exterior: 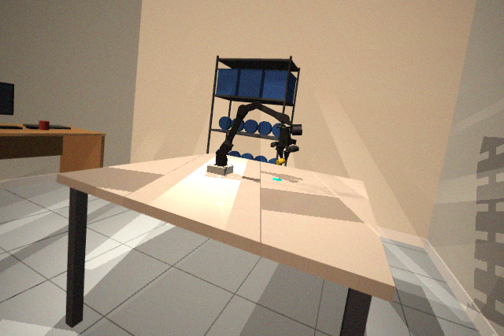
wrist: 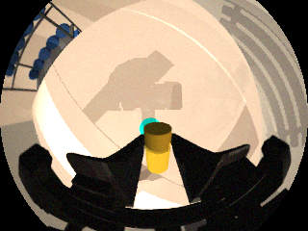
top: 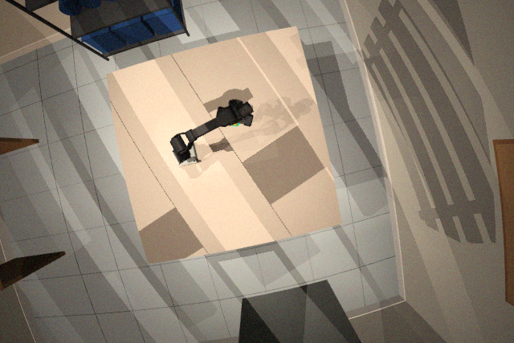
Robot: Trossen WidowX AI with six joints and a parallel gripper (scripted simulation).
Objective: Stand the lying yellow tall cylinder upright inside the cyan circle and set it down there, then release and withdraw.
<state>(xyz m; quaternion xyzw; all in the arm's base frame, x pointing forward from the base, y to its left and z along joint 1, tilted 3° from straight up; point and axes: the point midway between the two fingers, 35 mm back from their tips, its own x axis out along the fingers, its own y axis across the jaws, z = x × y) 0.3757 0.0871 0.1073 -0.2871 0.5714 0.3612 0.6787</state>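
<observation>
The yellow tall cylinder is held between the fingers of my gripper, which is shut on it. The cylinder is off the table and tilted, with its long side slanting in the exterior view. The cyan circle lies flat on the table below the cylinder. In the wrist view the cylinder's dark end face covers part of the circle. In the top view the arm hides the fingertips, and only a speck of cyan and yellow shows beside it.
The wooden table carries the arm's light base and shadows of the arm. A shelf rack with blue boxes stands behind the table. A desk with a red mug is far left in the exterior view.
</observation>
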